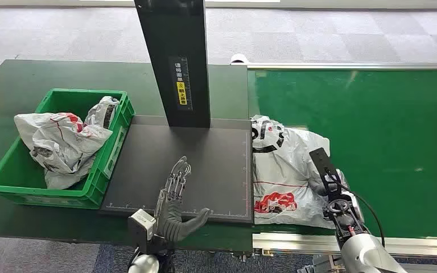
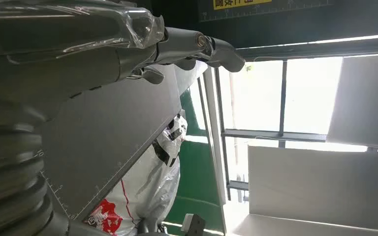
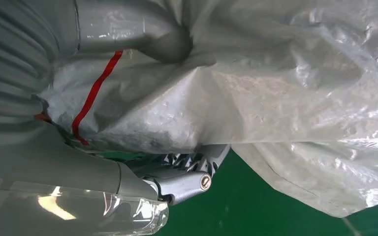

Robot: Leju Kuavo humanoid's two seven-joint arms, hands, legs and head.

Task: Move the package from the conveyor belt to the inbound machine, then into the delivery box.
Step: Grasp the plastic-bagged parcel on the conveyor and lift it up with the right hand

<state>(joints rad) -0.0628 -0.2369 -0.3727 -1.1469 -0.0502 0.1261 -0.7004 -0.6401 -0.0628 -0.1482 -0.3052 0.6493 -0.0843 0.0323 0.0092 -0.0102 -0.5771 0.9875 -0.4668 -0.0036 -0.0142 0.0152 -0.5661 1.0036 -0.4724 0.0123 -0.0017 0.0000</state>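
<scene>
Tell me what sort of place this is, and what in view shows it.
Probably a parcel-sorting or logistics station, perhaps a test setup. A green conveyor belt carries a white plastic package that the right hand grips, beside a dark scanning platform with a post, and a green crate already holds similar packages.

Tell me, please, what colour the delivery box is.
Green delivery box, clearest in the head view.

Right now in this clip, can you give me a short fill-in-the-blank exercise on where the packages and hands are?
1. The right hand grips the white package lying on the ____ conveyor belt.
2. The left hand hovers over the inbound machine's ____ platform, holding nothing.
3. White packages already fill the green ____.

Missing words: green; black; box
</scene>
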